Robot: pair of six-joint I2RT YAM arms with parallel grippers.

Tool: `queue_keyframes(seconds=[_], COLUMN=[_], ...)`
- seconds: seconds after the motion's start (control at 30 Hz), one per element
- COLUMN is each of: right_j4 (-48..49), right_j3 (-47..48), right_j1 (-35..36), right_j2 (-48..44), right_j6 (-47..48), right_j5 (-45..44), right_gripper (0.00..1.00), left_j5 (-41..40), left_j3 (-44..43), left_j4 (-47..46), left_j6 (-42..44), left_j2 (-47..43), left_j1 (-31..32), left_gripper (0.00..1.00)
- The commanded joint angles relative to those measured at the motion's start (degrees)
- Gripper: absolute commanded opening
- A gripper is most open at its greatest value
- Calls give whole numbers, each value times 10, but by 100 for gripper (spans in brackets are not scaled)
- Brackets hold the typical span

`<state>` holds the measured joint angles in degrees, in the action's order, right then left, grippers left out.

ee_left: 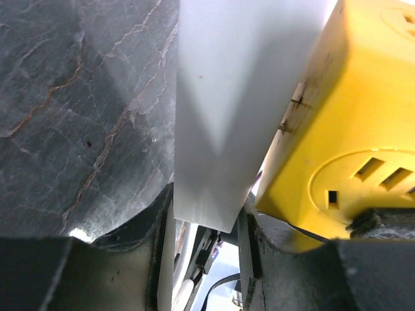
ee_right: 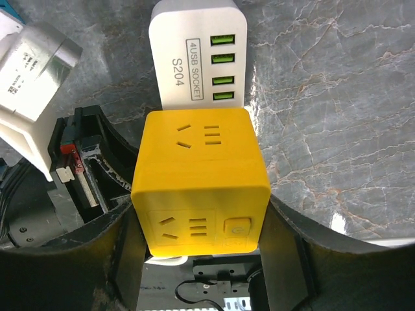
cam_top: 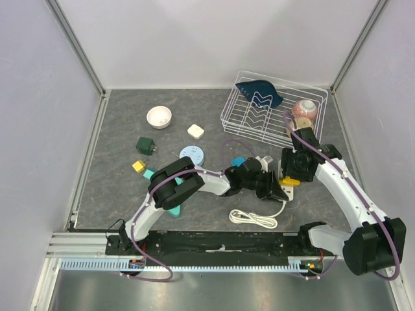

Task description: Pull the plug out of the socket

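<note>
A yellow cube socket (ee_right: 200, 181) sits between my right gripper's (ee_right: 200, 230) fingers, which are shut on its two sides. A white four-USB power strip runs beneath the cube. In the left wrist view the white power strip runs between the fingers of my left gripper (ee_left: 207, 227), which is shut on it, with the yellow cube (ee_left: 350, 129) pressed against its right side. From above, both grippers meet at the cube (cam_top: 290, 182): the left gripper (cam_top: 275, 188) from the left, the right gripper (cam_top: 293, 173) from behind.
A coiled white cable (cam_top: 253, 218) lies in front of the cube. A second white adapter (cam_top: 263, 161) lies just left of the grippers. A wire dish rack (cam_top: 235, 123) stands at the back right. A white bowl (cam_top: 159, 117), green block (cam_top: 145, 145) and blue disc (cam_top: 192, 155) lie to the left.
</note>
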<state>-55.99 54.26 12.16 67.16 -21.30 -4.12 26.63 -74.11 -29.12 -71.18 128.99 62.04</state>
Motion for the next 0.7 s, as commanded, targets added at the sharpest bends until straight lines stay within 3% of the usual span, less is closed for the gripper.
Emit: queue_keyframes(seconds=[0.0,0.1,0.2,0.37,0.43,0.47,0.57,0.67], right_j4=[15,52,37,-25,-29,-34,-33,-26], right_j3=[-5,-48,-26,75,88,93,68,47], right_j1=[14,6,-60,-142,-122,-49,42,47], right_j2=[-69,-84,-42,0,13,16,21,31], right_j6=[-66,-69,-30,11,-15,-36,-101,-95], right_j5=[-56,16,96,89,68,28,-50,-50], right_gripper=[0,0,0,0,0,0,0,0], left_j5=[-54,-62,-69,-77,-81,-83,-85,-91], left_j3=[32,33,41,59,50,34,12,16], left_j4=[50,60,70,71,93,101,125,130], left_j6=[-52,-33,-21,-14,-8,-1,3,0], left_j2=[28,23,18,8,6,5,3,2], left_j1=[-10,-11,-11,-11,-11,-10,-7,-8], left_gripper=[2,2,2,2,2,2,2,2])
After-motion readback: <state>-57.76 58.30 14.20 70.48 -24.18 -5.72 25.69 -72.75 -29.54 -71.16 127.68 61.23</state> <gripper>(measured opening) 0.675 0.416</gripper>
